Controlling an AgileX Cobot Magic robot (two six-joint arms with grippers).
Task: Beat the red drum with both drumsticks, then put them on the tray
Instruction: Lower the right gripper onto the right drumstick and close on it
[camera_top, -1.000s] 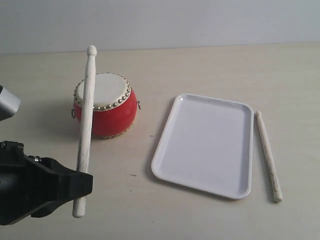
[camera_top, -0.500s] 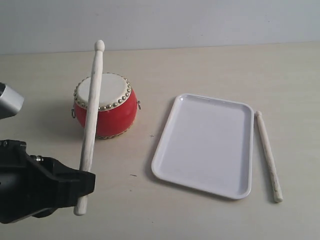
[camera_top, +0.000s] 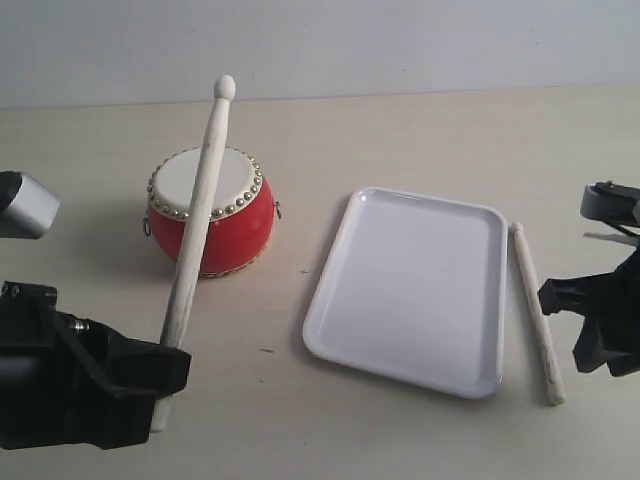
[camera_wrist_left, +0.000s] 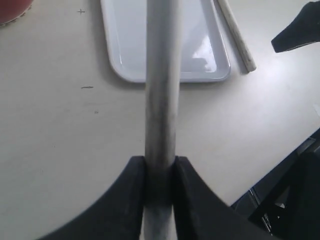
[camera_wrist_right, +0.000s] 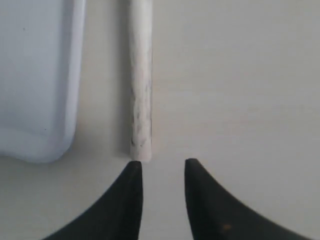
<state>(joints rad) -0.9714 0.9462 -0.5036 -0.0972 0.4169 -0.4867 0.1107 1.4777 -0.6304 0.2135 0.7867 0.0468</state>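
The red drum (camera_top: 211, 210) with its cream skin stands left of the white tray (camera_top: 412, 285). My left gripper (camera_top: 160, 372) is shut on one pale drumstick (camera_top: 197, 230), which slants up in front of the drum with its tip above the far rim. The wrist view shows that drumstick (camera_wrist_left: 161, 80) clamped between the left gripper (camera_wrist_left: 160, 165). The second drumstick (camera_top: 537, 310) lies on the table along the tray's right side. My right gripper (camera_wrist_right: 161, 167) is open just behind that drumstick's (camera_wrist_right: 140, 85) near end, nothing between its fingers.
The right arm (camera_top: 605, 310) hangs at the right edge of the exterior view. A pale wall rises behind the beige table (camera_top: 420, 140). The tray's corner (camera_wrist_right: 35, 85) lies close beside the resting stick.
The held drumstick's tip has swung to the right, across the drum's top. The right arm has come into view at the right edge, near the lying drumstick.
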